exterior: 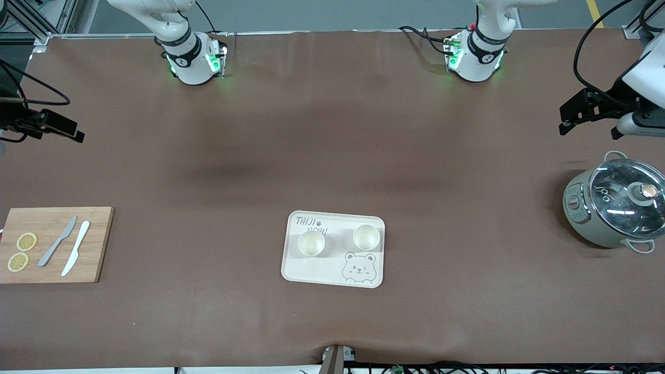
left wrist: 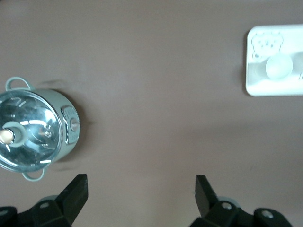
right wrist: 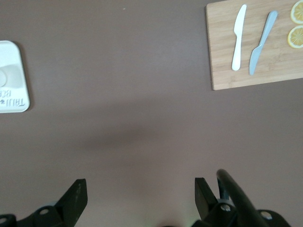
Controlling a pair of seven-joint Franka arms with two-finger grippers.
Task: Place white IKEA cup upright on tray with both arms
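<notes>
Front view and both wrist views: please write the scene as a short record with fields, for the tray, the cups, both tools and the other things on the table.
tray: cream tray, near the table's middle
cups: two white cups, upright on the tray, one toward the right arm's end, one toward the left arm's end
left tool: open, empty, over bare table beside the pot
right tool: open, empty, over bare table
cutting board: at the right arm's end, bearing two knives and two lemon slices
</notes>
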